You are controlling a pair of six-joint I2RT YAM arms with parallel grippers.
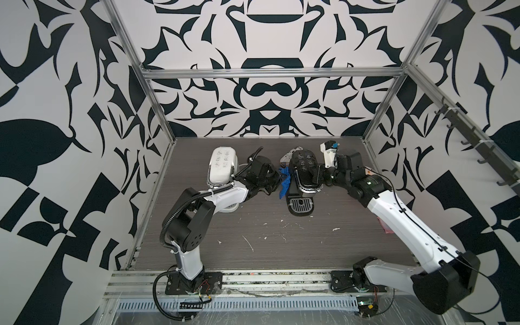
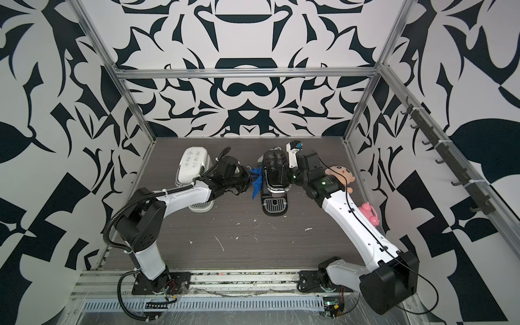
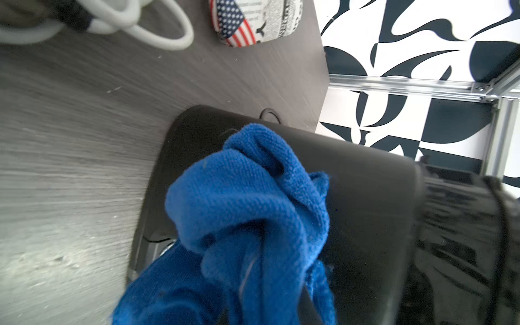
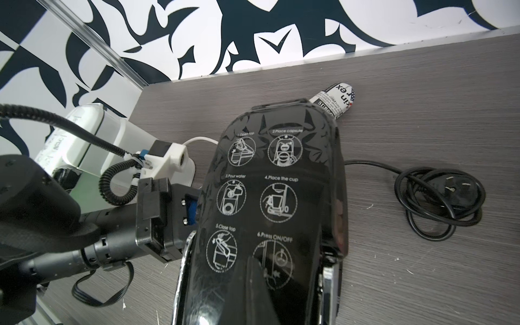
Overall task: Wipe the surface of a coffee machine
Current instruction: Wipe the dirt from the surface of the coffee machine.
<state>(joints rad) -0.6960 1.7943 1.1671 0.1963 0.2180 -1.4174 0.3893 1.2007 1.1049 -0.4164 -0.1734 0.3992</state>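
A black coffee machine (image 1: pixel 304 174) (image 2: pixel 274 171) stands mid-table, its glossy lid (image 4: pixel 275 197) printed with white instruction icons. My left gripper (image 1: pixel 277 180) (image 2: pixel 247 177) is shut on a bunched blue cloth (image 1: pixel 284 183) (image 2: pixel 256 180) and holds it against the machine's left side. In the left wrist view the cloth (image 3: pixel 247 202) covers my fingers and lies on the dark side wall (image 3: pixel 365 197). My right gripper (image 1: pixel 319 171) (image 4: pixel 259 281) is shut, with its tips resting on the lid's middle.
A white coffee machine (image 1: pixel 222 166) (image 2: pixel 192 164) stands behind my left arm. A flag-printed pouch (image 3: pixel 253 22) (image 4: pixel 337 98) lies behind the black machine. A coiled black cord (image 4: pixel 439 197) lies to its right. A doll (image 2: pixel 340 173) and a pink toy (image 2: pixel 370 213) sit by my right arm.
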